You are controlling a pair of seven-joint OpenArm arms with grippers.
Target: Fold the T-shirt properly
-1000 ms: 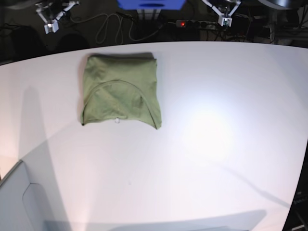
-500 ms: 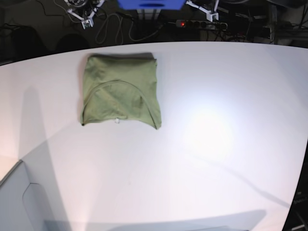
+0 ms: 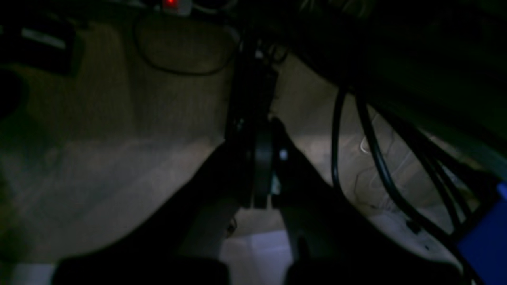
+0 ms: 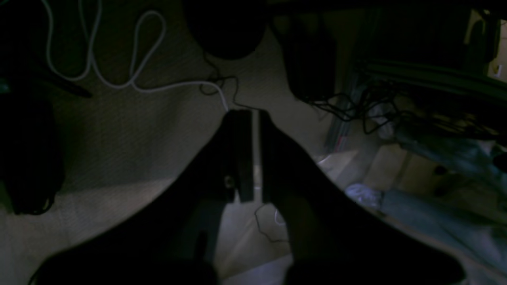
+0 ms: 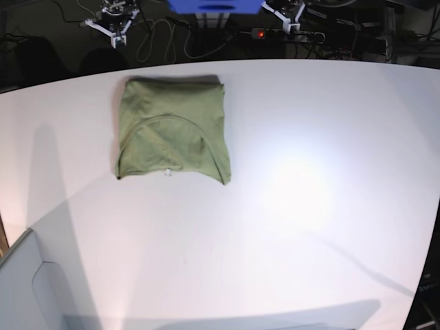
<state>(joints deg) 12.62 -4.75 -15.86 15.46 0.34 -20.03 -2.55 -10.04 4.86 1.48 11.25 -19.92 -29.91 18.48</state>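
1. Right gripper (image 5: 112, 19): jaws closed, empty, drawn back beyond the table's (image 5: 330, 206) far edge since a second ago.
2. T-shirt (image 5: 172, 130): folded square, far left of table, unmoved; fold looks complete.
3. Left gripper (image 5: 285, 14): closed, empty, likewise retreated.

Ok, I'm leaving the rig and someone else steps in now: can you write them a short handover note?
Left gripper: shut, empty, pulled back beyond the table's far edge.
Right gripper: shut, empty, also off the table.
T-shirt: lies folded into a compact rectangle on the white table, untouched by either arm.
Done: the fold looks complete.
Left: apparently nothing, only a check for neatness.
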